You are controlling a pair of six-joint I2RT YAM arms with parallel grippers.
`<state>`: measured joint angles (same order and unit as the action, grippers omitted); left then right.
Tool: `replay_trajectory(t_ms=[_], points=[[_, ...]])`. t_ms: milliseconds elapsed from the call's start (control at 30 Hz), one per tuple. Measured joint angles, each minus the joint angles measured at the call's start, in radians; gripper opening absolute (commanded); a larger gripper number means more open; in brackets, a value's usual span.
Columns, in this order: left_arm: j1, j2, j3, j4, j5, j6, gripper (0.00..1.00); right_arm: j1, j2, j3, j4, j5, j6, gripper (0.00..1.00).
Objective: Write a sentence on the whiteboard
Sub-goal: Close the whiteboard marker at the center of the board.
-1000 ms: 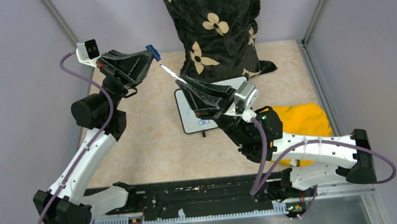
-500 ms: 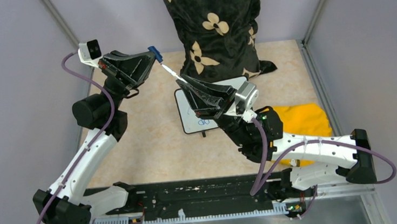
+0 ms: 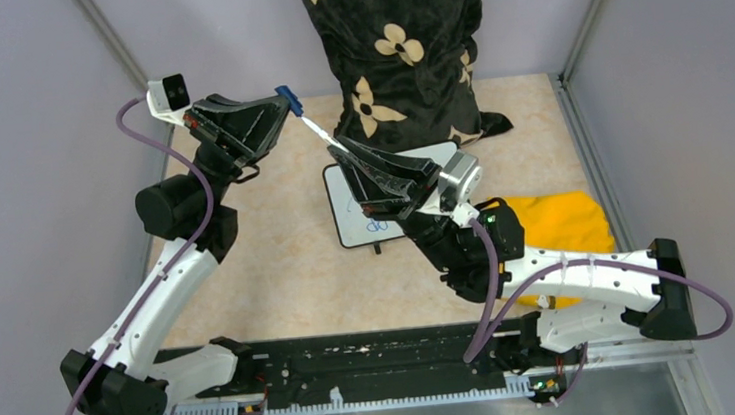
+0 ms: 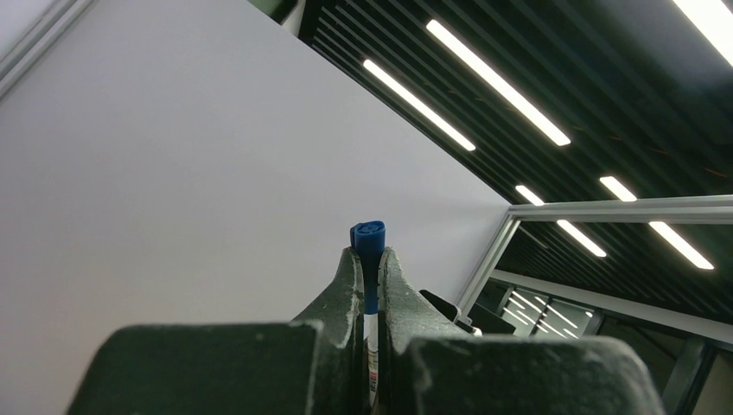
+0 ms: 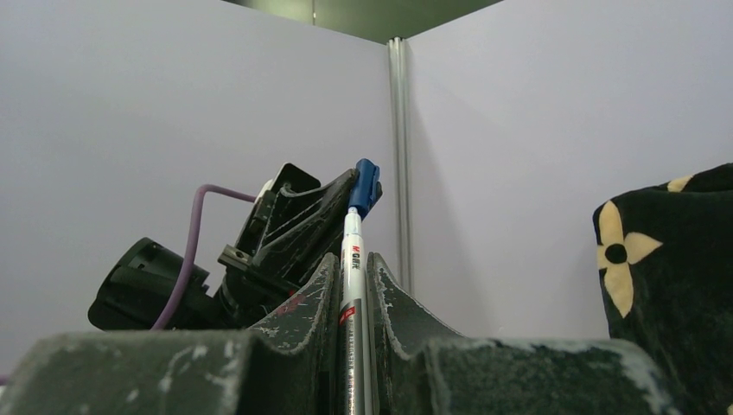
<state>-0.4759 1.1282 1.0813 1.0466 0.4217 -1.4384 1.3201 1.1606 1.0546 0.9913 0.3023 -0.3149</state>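
Observation:
The whiteboard lies flat on the table, mostly hidden under my right arm. Some blue handwriting shows on its near part; the words of the sentence cannot be read. My right gripper is shut on the white marker, holding it in the air above the board's far left corner. My left gripper is shut on the marker's blue cap, at the marker's far end. In the right wrist view the cap sits on the marker's tip, against the left gripper's fingers.
A black cloth with cream flowers hangs at the back, touching the table behind the board. A yellow cloth lies to the right of the board. Grey walls close in the left, back and right sides.
The left gripper with the cap has shifted slightly right, closing the gap to the marker in the right gripper. No new blue writing shows on the board.

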Motion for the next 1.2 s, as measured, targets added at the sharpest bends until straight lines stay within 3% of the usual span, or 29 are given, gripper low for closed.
replay_trajectory(t_ms=[1200], points=[[-0.013,-0.007,0.0,0.0,-0.009,0.018,0.0,0.02,0.042,0.015,0.064,0.029,-0.026,0.0]])
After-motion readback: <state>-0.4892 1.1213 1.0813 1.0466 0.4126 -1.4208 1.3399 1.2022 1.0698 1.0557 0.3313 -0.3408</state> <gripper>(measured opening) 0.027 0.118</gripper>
